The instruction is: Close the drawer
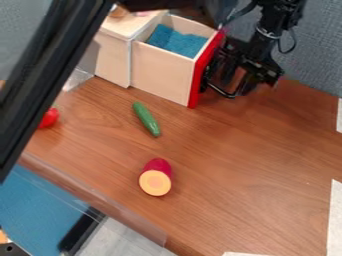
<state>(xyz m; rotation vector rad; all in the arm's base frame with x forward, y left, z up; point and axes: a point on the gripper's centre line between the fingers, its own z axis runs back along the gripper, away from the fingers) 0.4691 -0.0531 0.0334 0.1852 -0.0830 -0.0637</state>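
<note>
Camera view, surface: a wooden table (254,150) with brown grain spreads under and in front of the gripper (234,82); white strips (335,215) lie on it toward the view's right edge.
Camera view, room: a grey wall (324,55) stands behind the gripper; a thick black bar (50,75) crosses the view, well apart from it on the left.
Camera view, drawer: the drawer (160,72) is just beside the gripper, on its left in the view, pulled out of the wooden cabinet (112,57); its red front (200,75) is the part nearest to the gripper, and blue material (175,41) lies inside.
Camera view, gripper: it hangs down beside the red front; if it is apart or together, I cannot tell.
Camera view, vegetables: the green cucumber (147,119) and the cut purple root (156,181) lie lower left from the gripper.
</note>
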